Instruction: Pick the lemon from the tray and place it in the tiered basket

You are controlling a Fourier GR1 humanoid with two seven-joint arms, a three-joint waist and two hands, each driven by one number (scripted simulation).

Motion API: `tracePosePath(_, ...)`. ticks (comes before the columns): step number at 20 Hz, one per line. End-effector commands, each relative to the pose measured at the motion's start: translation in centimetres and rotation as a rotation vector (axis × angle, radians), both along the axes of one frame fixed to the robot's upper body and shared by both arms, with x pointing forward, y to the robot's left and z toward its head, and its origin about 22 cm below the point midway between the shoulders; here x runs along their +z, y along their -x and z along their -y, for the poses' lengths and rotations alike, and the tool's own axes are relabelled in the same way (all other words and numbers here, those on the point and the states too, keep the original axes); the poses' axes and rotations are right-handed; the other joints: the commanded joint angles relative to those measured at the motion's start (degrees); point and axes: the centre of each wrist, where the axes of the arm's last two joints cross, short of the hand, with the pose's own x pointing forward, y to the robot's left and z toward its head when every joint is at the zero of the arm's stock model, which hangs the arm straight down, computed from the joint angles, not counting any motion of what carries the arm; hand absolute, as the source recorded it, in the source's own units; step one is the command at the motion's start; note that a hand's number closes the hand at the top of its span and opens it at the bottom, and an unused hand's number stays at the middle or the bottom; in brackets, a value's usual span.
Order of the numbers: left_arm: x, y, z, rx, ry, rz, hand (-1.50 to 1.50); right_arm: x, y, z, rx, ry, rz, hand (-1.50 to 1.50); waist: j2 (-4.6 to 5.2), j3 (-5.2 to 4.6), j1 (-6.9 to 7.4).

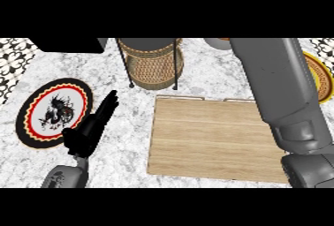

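The wooden tray (209, 141) lies on the marble counter, and its visible top is bare; no lemon shows on it. Behind its left corner stands the wicker tiered basket (153, 62) on thin black legs. My right forearm (280, 88) stretches from the lower right over the tray's right side to the picture's top edge, where the hand passes out of sight. My left hand (88, 130) rests open at the lower left, fingers straight and pointing up, beside a plate.
A round plate (39, 128) with a red and black rim and a dark figure lies at the left, partly under my left hand. A yellow-rimmed plate (321, 75) shows at the right edge behind my right forearm. A dark block (68, 44) sits at the back left.
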Motion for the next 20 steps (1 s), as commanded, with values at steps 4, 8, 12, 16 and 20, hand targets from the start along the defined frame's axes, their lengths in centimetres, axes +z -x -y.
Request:
tracePosePath(4,-0.1,-0.2,0.7,-0.019,-0.003,0.01,0.0,-0.8,-1.5,-5.4,0.033,0.036,-0.051,1.5,0.56,-0.03,1.02)
tracePosePath(8,0.3,-1.6,1.1,-0.017,0.003,0.036,0.0,-2.1,-2.2,-6.1,0.043,0.031,-0.073,1.5,1.17,-0.07,1.87)
tracePosePath(12,1.7,-1.8,-0.1,-0.039,-0.011,0.031,0.0,-4.1,-2.5,-6.3,0.055,0.029,-0.076,1.5,1.27,-0.05,2.58)
tracePosePath(16,-0.2,-1.3,0.3,-0.04,-0.009,0.033,0.0,-3.9,-2.1,-8.4,0.069,-0.002,-0.097,1.5,1.35,-0.09,2.7)
tracePosePath(20,1.1,-2.2,1.7,-0.073,-0.015,0.033,0.0,-4.0,-2.2,-8.6,0.09,-0.08,-0.128,1.5,1.32,-0.07,3.51)
